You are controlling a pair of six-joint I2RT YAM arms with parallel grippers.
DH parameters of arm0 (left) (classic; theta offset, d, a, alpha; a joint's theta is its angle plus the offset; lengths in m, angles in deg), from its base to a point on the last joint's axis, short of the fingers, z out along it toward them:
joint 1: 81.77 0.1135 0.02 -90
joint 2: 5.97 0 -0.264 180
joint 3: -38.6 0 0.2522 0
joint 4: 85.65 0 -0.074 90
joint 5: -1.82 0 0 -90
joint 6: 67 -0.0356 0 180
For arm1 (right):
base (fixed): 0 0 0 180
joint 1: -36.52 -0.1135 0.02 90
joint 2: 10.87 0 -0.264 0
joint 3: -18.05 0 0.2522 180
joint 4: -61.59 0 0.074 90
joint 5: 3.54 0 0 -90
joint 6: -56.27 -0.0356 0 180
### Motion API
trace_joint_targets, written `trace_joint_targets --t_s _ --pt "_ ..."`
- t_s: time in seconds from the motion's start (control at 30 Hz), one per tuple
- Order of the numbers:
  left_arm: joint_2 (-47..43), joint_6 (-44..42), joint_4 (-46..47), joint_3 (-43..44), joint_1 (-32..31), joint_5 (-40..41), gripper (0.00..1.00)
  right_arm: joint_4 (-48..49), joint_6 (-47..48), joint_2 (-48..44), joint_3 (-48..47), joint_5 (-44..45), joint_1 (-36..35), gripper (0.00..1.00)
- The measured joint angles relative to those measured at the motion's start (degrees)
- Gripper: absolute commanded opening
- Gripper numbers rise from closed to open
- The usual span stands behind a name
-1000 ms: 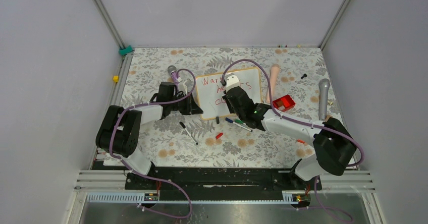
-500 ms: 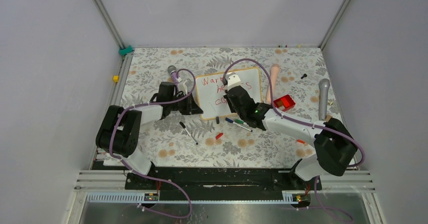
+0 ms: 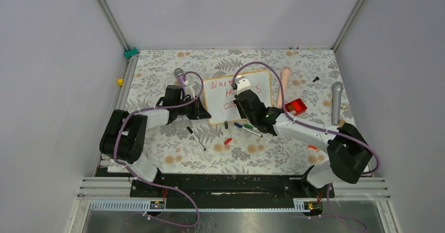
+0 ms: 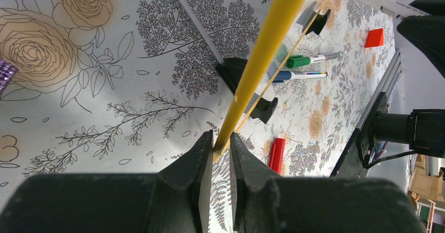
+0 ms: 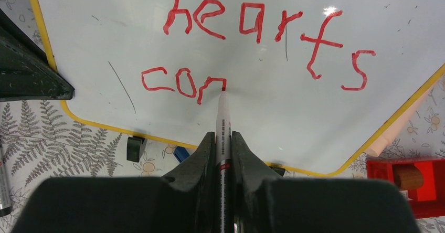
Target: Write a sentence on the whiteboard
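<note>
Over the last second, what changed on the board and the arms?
The right fingers, shut on the red marker, slid slightly to the right along the third line, and the red writing there looks a stroke longer. No new grasp or release. Unchanged: the left fingers stay clamped on the edge of the whiteboard, which has not shifted; the loose pens lie where they were.
</note>
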Motion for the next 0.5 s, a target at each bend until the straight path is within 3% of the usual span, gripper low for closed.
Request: trace_joint_targets --t_s 0.5 --pt "0.0 -0.1 0.0 0.0 0.0 0.0 0.00 -3.3 -0.9 -0.4 1.0 -2.1 0.2 0.00"
